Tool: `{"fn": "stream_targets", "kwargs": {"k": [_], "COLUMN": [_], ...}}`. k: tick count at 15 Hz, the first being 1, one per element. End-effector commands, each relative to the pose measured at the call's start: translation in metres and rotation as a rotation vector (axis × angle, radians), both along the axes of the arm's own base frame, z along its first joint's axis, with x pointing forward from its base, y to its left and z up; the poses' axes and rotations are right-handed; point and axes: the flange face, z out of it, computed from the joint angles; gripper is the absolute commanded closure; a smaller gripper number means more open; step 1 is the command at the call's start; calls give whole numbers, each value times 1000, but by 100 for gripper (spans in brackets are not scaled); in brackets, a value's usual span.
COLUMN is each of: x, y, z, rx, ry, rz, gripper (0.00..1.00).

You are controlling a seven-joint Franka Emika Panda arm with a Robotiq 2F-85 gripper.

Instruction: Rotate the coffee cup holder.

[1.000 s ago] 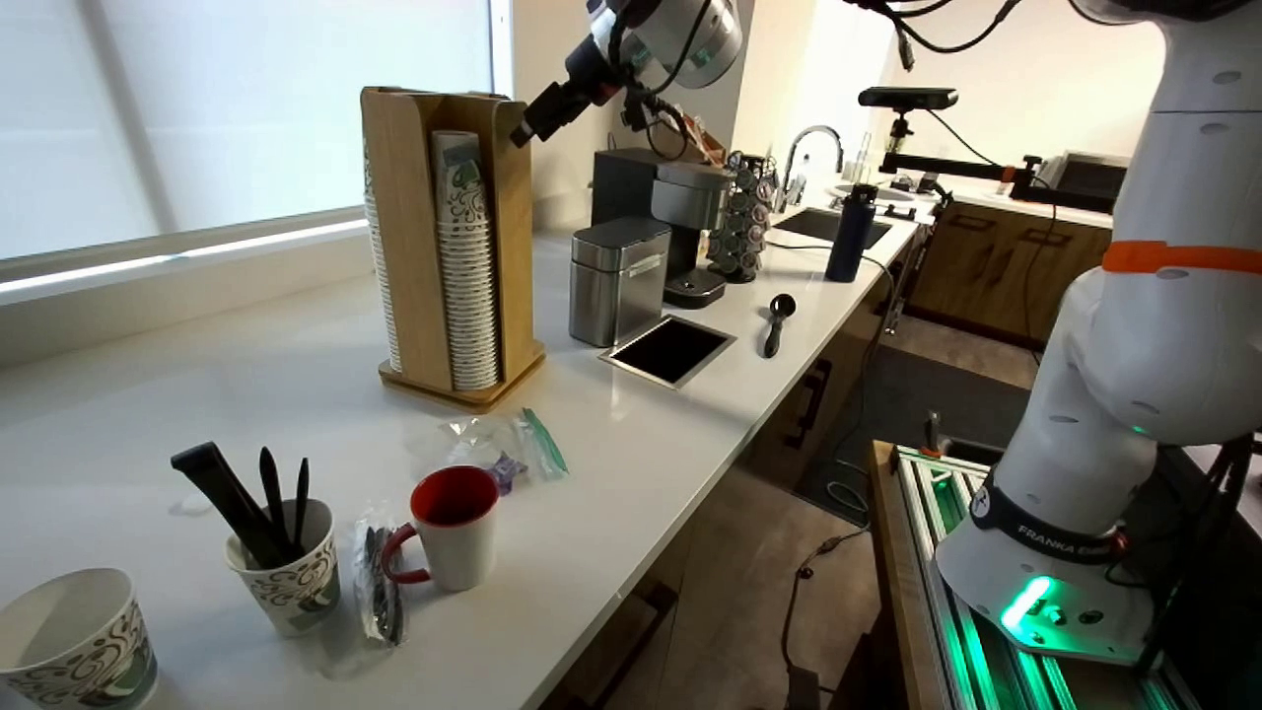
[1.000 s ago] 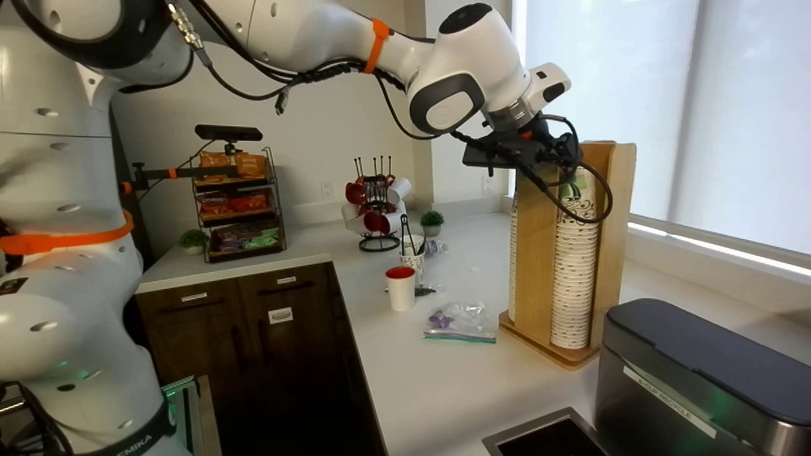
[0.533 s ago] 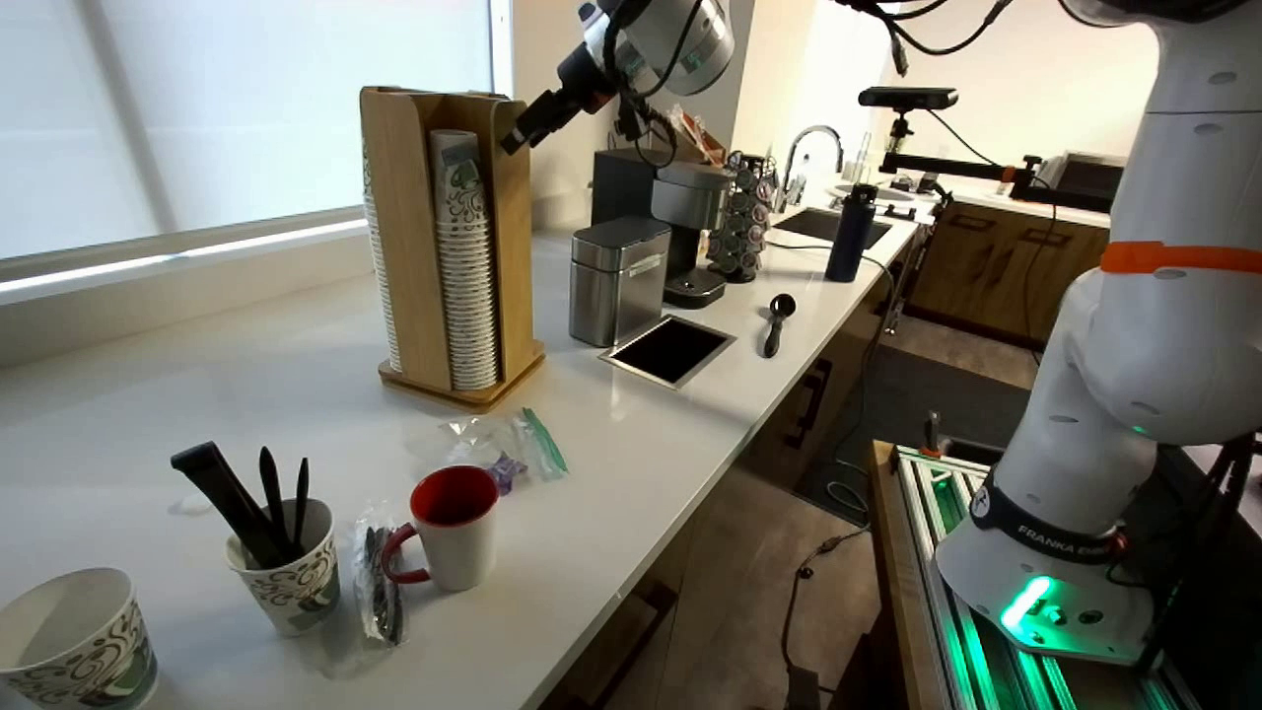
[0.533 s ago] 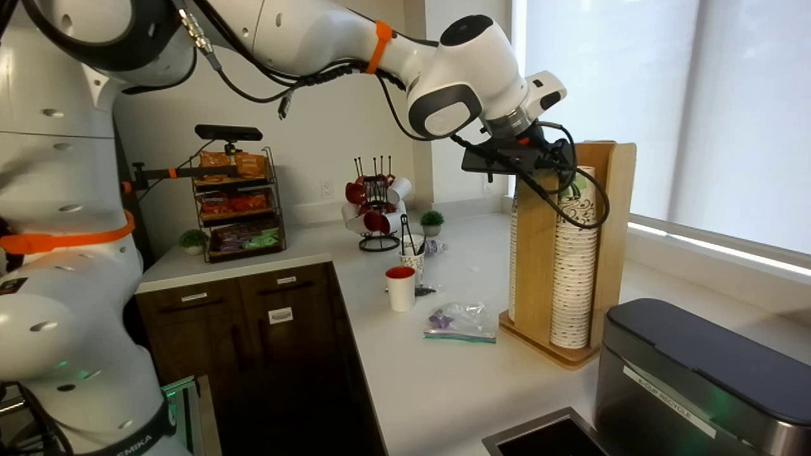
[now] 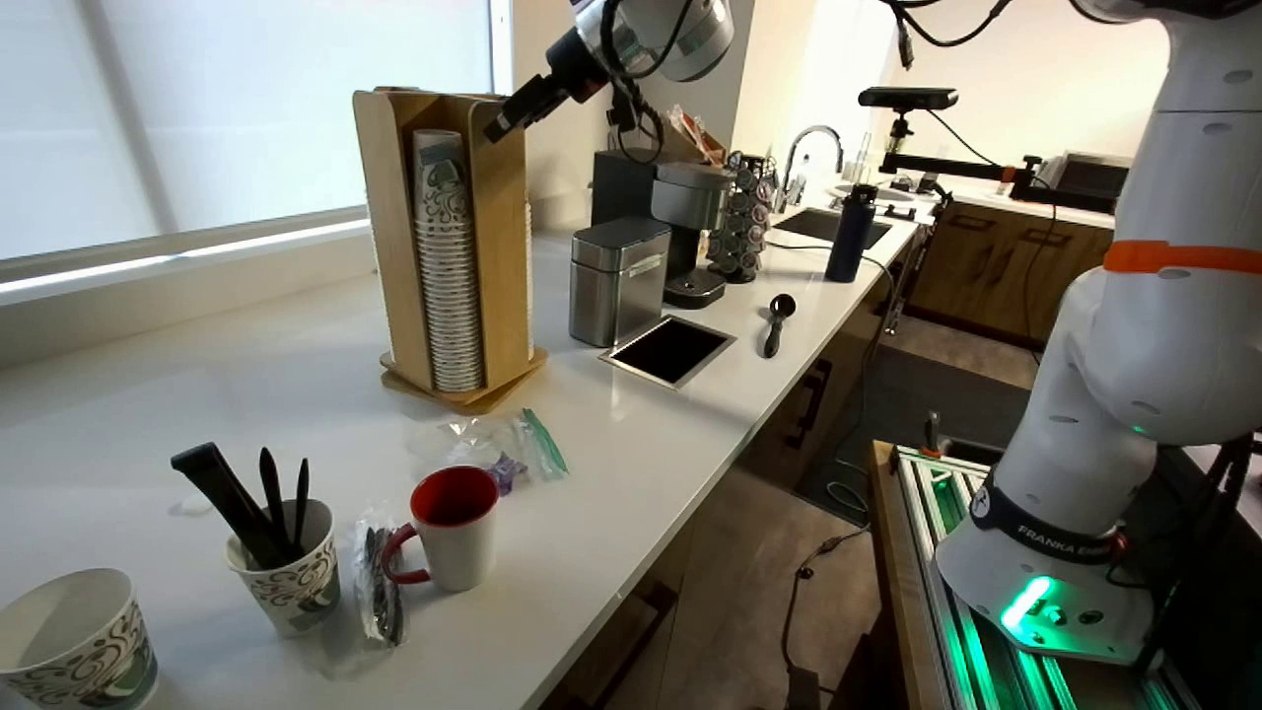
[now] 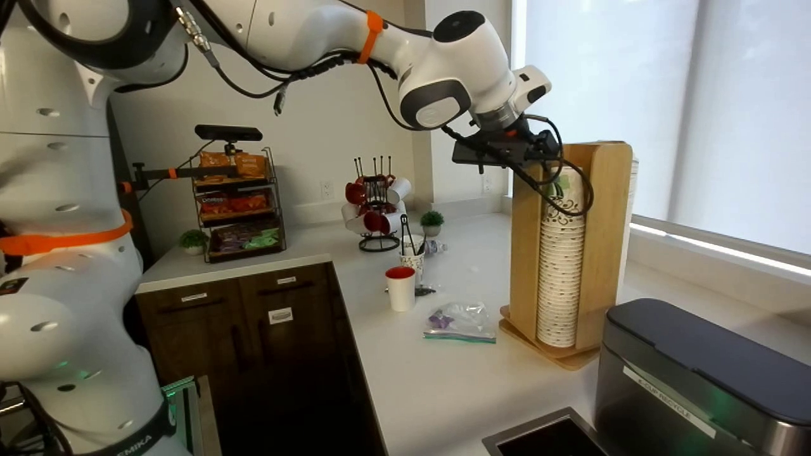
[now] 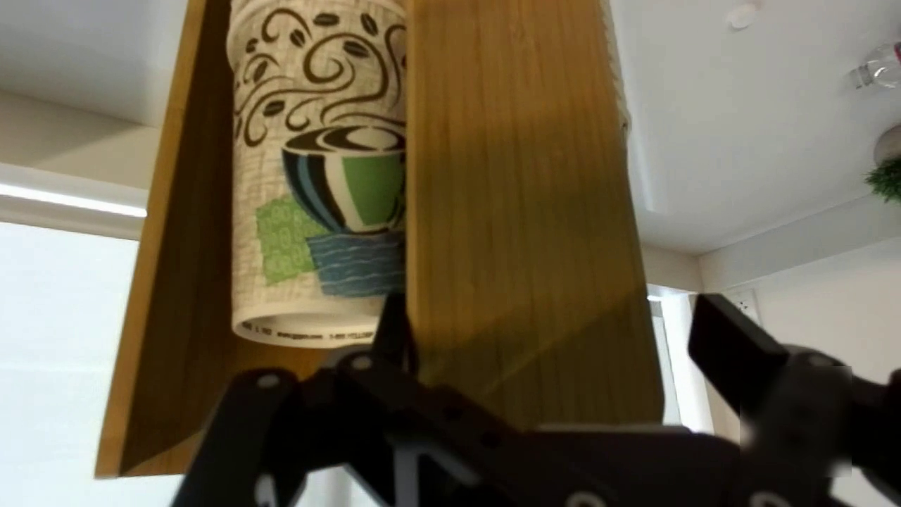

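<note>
The coffee cup holder (image 5: 505, 247), a tall light-brown wooden rack with a stack of white patterned paper cups (image 5: 450, 286), stands upright on the counter. It also shows in an exterior view (image 6: 599, 253). Its body sits turned relative to its square base plate. My gripper (image 5: 498, 130) is at its upper edge. In the wrist view, my gripper (image 7: 552, 320) is open, its fingers on either side of a wooden panel (image 7: 521, 176). The left finger is against the panel's edge on the cup side; the right finger stands apart from the panel. Fingertips are hidden in an exterior view (image 6: 538, 152).
A grey metal canister (image 5: 619, 281) stands beside the holder, near a square counter opening (image 5: 670, 352). A plastic bag (image 5: 493, 449), red-and-white mug (image 5: 463, 537) and cup with black utensils (image 5: 291, 582) are in front. A window (image 6: 735, 114) is behind the holder.
The holder's body has turned on its base, its cup stack shifting left in both exterior views. My gripper has moved left with it in both. The base plate has stayed about in place.
</note>
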Motion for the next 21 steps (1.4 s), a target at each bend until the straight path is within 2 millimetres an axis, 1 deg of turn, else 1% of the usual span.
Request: {"fn": "stream_targets", "kwargs": {"k": [1,4,6,8,10,12,13,15,16,21], "x": [6,17,20,15,9,6,8,8,7,17], "y": [26,43,43,34,21,5,-3,-12,-14,-4], "z": [8,20,30,41,47,44,39,32,30,26], "rx": [50,83,55,14,-7,-15,-14,-16,-13,-6], "ry": [18,-17,-24,-59,-82,-75,-47,-5,12,28], "rz": [63,104,61,-39,-139,-238,-269,-312,-326,-297], "gripper": [0,0,0,0,0,0,0,0,0,0]}}
